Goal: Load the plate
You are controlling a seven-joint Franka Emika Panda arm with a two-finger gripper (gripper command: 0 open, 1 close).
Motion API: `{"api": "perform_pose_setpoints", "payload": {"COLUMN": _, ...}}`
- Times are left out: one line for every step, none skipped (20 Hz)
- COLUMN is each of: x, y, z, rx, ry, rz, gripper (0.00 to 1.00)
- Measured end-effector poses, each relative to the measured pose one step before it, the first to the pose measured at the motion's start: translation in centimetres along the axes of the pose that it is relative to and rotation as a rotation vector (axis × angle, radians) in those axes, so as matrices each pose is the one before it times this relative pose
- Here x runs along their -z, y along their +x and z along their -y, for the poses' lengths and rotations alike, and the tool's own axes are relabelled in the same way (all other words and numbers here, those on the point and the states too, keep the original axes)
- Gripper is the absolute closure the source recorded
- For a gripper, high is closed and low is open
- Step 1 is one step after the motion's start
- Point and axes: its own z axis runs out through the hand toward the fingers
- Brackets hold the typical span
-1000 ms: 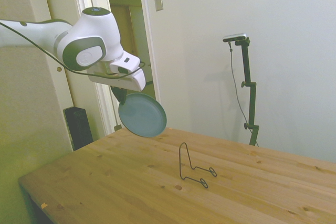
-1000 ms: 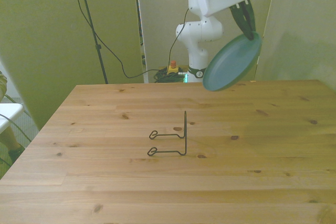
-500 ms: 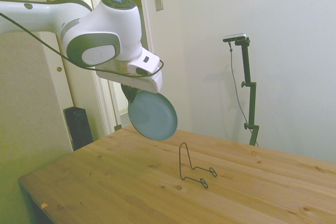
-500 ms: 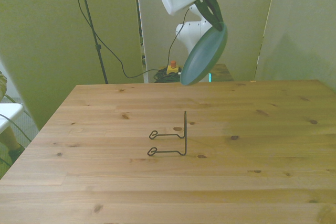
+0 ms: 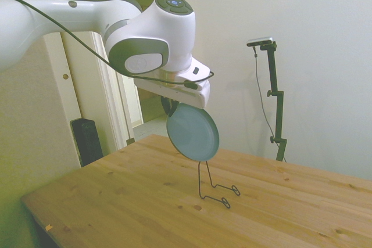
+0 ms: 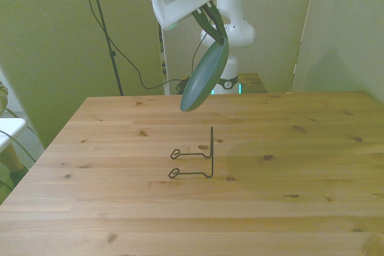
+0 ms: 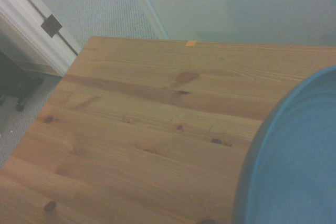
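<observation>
Here, the robot's gripper (image 6: 217,33) is clamped on the upper rim of the plate (image 6: 205,77), holding the teal dish clear of the wooden table (image 6: 288,172). In the front view the plate hangs steeply tilted, nearly on edge, above and behind the thin black wire stand (image 6: 195,161), well clear of its upright. The side view shows the plate (image 5: 193,132) face-on under the white arm (image 5: 145,45), its lower edge just above the top of the stand (image 5: 214,185), which rests on the table (image 5: 116,201). From the wrist, part of the plate (image 7: 294,166) fills one corner over the tabletop (image 7: 147,129).
</observation>
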Motion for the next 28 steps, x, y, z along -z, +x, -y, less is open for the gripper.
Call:
{"api": "perform_pose_setpoints", "payload": {"x": 0.065, "y": 0.094, "z": -0.128, "rx": -0.00317, "ry": 0.00082, "rz": 0.00289, "gripper": 1.0}}
{"api": "perform_pose_setpoints", "payload": {"x": 0.086, "y": 0.086, "z": -0.252, "rx": -0.00687, "ry": 0.00752, "rz": 0.0084, "gripper": 1.0}}
{"api": "perform_pose_setpoints", "payload": {"x": 0.145, "y": 0.183, "z": -0.466, "rx": -0.00669, "ry": 0.01507, "rz": 0.01054, "gripper": 1.0}}
{"api": "perform_pose_setpoints", "payload": {"x": 0.334, "y": 0.233, "z": -0.707, "rx": -0.00275, "ry": 0.01738, "rz": 0.00866, "gripper": 1.0}}
{"api": "perform_pose_setpoints", "payload": {"x": 0.453, "y": 0.283, "z": -0.689, "rx": -0.00365, "ry": 0.01742, "rz": 0.00683, "gripper": 1.0}}
{"api": "perform_pose_setpoints", "payload": {"x": 0.529, "y": 0.285, "z": -0.783, "rx": -0.00315, "ry": 0.0159, "rz": 0.00722, "gripper": 1.0}}
{"api": "perform_pose_setpoints", "payload": {"x": 0.601, "y": 0.319, "z": -0.739, "rx": -0.00223, "ry": 0.01605, "rz": 0.00686, "gripper": 1.0}}
{"api": "perform_pose_setpoints", "payload": {"x": 0.506, "y": 0.301, "z": -0.679, "rx": -0.00144, "ry": 0.01508, "rz": 0.00915, "gripper": 1.0}}
{"api": "perform_pose_setpoints", "payload": {"x": 0.441, "y": 0.356, "z": -0.587, "rx": 0.00151, "ry": 0.01416, "rz": 0.01219, "gripper": 1.0}}
{"api": "perform_pose_setpoints", "payload": {"x": 0.328, "y": 0.429, "z": -0.485, "rx": 0.00198, "ry": 0.01213, "rz": 0.01124, "gripper": 1.0}}
{"api": "perform_pose_setpoints", "payload": {"x": 0.178, "y": 0.541, "z": -0.515, "rx": 0.00292, "ry": 0.00804, "rz": 0.01096, "gripper": 1.0}}
{"api": "perform_pose_setpoints", "payload": {"x": -0.046, "y": 0.585, "z": -0.452, "rx": 0.00303, "ry": 0.00541, "rz": 0.00924, "gripper": 1.0}}
{"api": "perform_pose_setpoints", "payload": {"x": -0.225, "y": 0.641, "z": -0.416, "rx": 0.00047, "ry": 0.00155, "rz": 0.00696, "gripper": 1.0}}
{"api": "perform_pose_setpoints", "payload": {"x": -0.352, "y": 0.604, "z": -0.229, "rx": -0.00033, "ry": 0.00149, "rz": 0.00807, "gripper": 1.0}}
{"api": "perform_pose_setpoints", "payload": {"x": -0.424, "y": 0.54, "z": -0.094, "rx": 0.00174, "ry": -0.00059, "rz": 0.00581, "gripper": 1.0}}
{"api": "perform_pose_setpoints", "payload": {"x": -0.492, "y": 0.445, "z": 0.028, "rx": 0.00327, "ry": -0.00203, "rz": 0.00736, "gripper": 1.0}}
{"api": "perform_pose_setpoints", "payload": {"x": -0.447, "y": 0.316, "z": 0.118, "rx": 0.00652, "ry": -0.0006, "rz": 0.00604, "gripper": 1.0}}
{"api": "perform_pose_setpoints", "payload": {"x": -0.323, "y": 0.211, "z": 0.122, "rx": 0.00711, "ry": 0.0007, "rz": 0.00435, "gripper": 1.0}}
{"api": "perform_pose_setpoints", "payload": {"x": -0.271, "y": 0.092, "z": 0.051, "rx": 0.00594, "ry": 0.00122, "rz": 0.00417, "gripper": 1.0}}
{"api": "perform_pose_setpoints", "payload": {"x": -0.249, "y": 0.081, "z": -0.035, "rx": 0.00333, "ry": 0.00029, "rz": 0.00417, "gripper": 1.0}}
{"api": "perform_pose_setpoints", "payload": {"x": -0.2, "y": 0.02, "z": -0.088, "rx": 0.00092, "ry": 0.00196, "rz": 0.00784, "gripper": 1.0}}
{"api": "perform_pose_setpoints", "payload": {"x": -0.314, "y": -0.013, "z": -0.187, "rx": -0.00158, "ry": 0.00637, "rz": 0.01618, "gripper": 1.0}}
{"api": "perform_pose_setpoints", "payload": {"x": -0.328, "y": 0.119, "z": -0.235, "rx": -0.00123, "ry": 0.00877, "rz": 0.00943, "gripper": 1.0}}
{"api": "perform_pose_setpoints", "payload": {"x": -0.341, "y": 0.195, "z": -0.293, "rx": -0.00147, "ry": 0.00521, "rz": 0.00563, "gripper": 1.0}}
{"api": "perform_pose_setpoints", "payload": {"x": -0.364, "y": 0.224, "z": -0.317, "rx": -0.00087, "ry": 0.00313, "rz": 0.00472, "gripper": 1.0}}
{"api": "perform_pose_setpoints", "payload": {"x": -0.342, "y": 0.21, "z": -0.282, "rx": 0.0002, "ry": 0.00211, "rz": 0.00408, "gripper": 1.0}}
{"api": "perform_pose_setpoints", "payload": {"x": -0.28, "y": 0.156, "z": -0.173, "rx": 0.00061, "ry": -0.00043, "rz": 0.00232, "gripper": 1.0}}
{"api": "perform_pose_setpoints", "payload": {"x": -0.196, "y": 0.146, "z": -0.088, "rx": 0.00098, "ry": -0.00134, "rz": -0.00112, "gripper": 1.0}}
